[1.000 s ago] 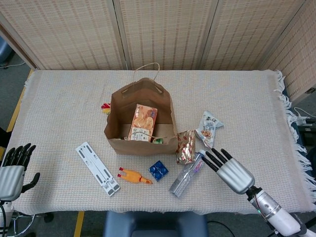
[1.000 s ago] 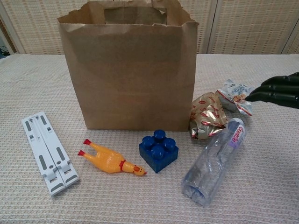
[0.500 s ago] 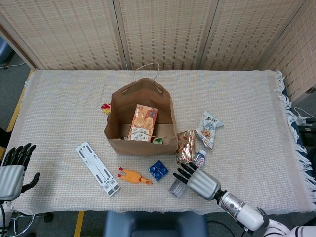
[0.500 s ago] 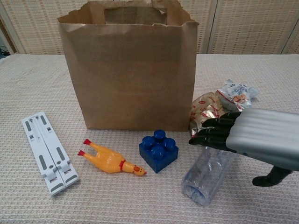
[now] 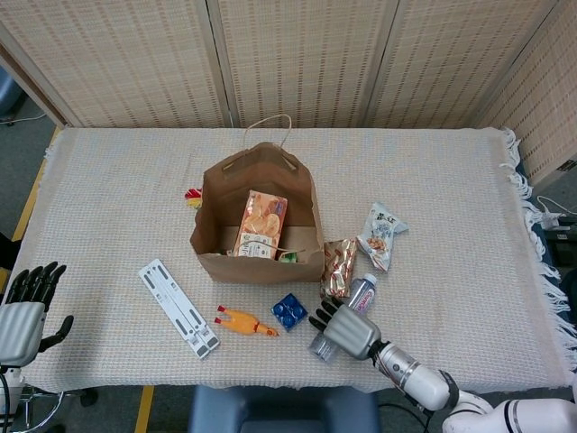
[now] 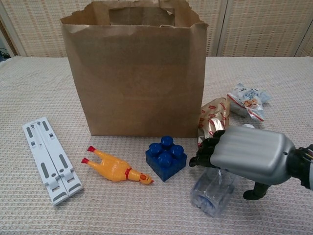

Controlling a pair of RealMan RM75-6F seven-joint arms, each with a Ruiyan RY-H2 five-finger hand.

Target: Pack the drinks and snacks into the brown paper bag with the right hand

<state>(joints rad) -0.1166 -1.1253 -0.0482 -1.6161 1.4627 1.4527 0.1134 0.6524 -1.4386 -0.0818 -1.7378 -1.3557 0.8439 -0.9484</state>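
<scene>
Overhead, a cream woven cloth [image 5: 469, 207] with a fringed edge covers the table before woven reed screens [image 5: 297, 54]; the brown paper bag [image 5: 257, 216] stands open mid-table, the right hand [image 5: 347, 329] lies over the clear bottle [image 5: 359, 293] in front of and right of it, and the left hand [image 5: 22, 311] hangs spread and empty off the near left corner. Lower down, the chest camera shows that right hand [image 6: 244, 156] draped over the bottle [image 6: 212, 191] beside the bag [image 6: 134, 73], thumb down at its side, though whether it grips I cannot tell.

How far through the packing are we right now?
Done: one orange snack pack stands inside the brown paper bag. In hand: the right hand lies over the water bottle, which is not lifted; grip unclear. Left: the bottle, the gold snack bag and the white snack bag. The left hand hangs idle.
</scene>
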